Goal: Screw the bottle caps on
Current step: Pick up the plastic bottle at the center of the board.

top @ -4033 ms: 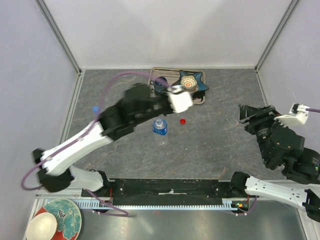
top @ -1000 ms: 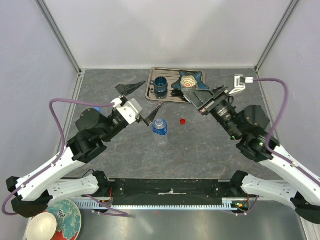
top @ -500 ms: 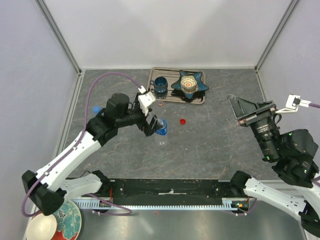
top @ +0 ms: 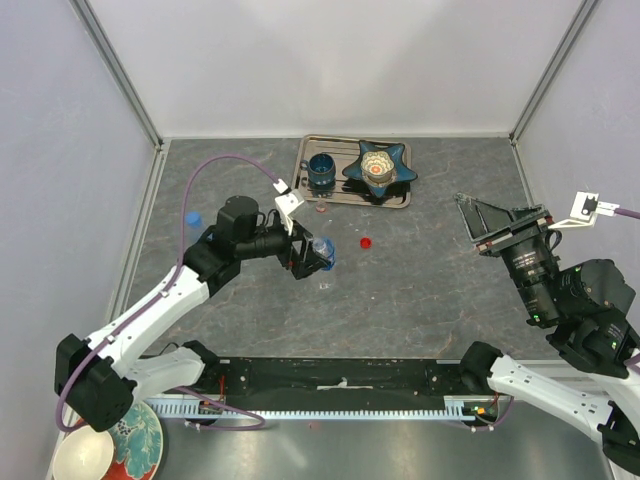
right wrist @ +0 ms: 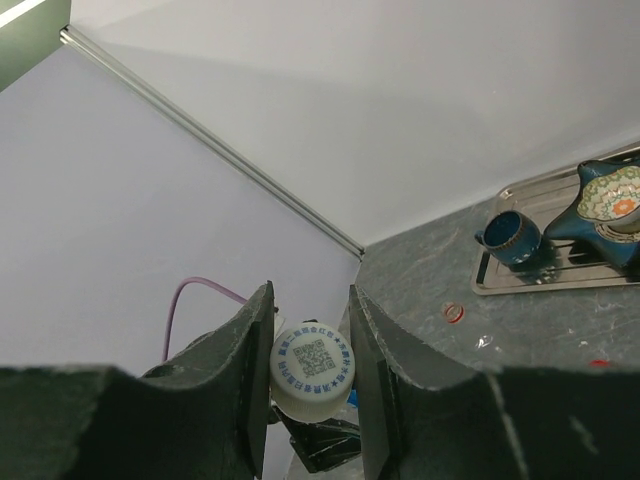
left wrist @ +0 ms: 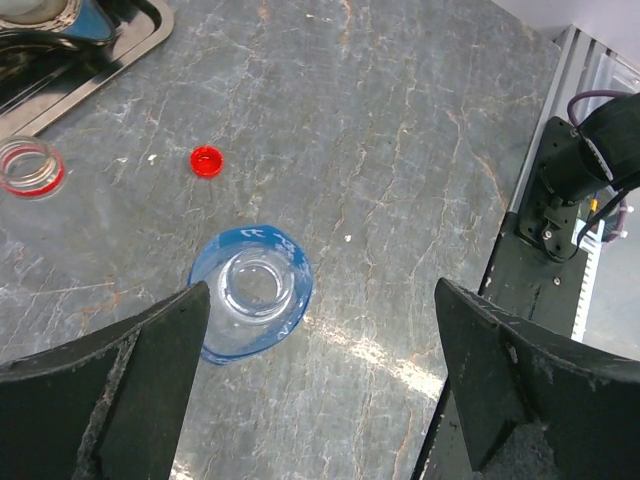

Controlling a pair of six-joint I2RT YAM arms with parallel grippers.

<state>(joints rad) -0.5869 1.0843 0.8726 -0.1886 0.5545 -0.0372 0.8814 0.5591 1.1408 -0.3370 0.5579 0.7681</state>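
Note:
A blue-tinted bottle [top: 321, 252] stands upright mid-table with its mouth uncapped [left wrist: 250, 298]. My left gripper [top: 307, 258] is wide open just left of it; in the left wrist view the bottle sits ahead of the jaws, close to the left finger [left wrist: 110, 385], untouched. My right gripper [right wrist: 310, 318], raised at the right [top: 482, 228], is shut on a white cap [right wrist: 312, 368] printed with a code. A red cap [top: 366, 242] lies right of the bottle. A blue cap [top: 191, 218] lies at the far left. A clear neck with a red ring [left wrist: 32, 168] stands near the tray.
A metal tray [top: 398, 198] at the back holds a dark blue cup [top: 322, 170] and a star-shaped dish [top: 378, 165]. Grey walls close in the table on three sides. A bowl on a plate [top: 85, 450] sits off the table at the near left.
The left arm swung in from the left and settled lower beside the bottle, jaws opening on the way. The right arm pulled back from the centre to the right and now holds still.

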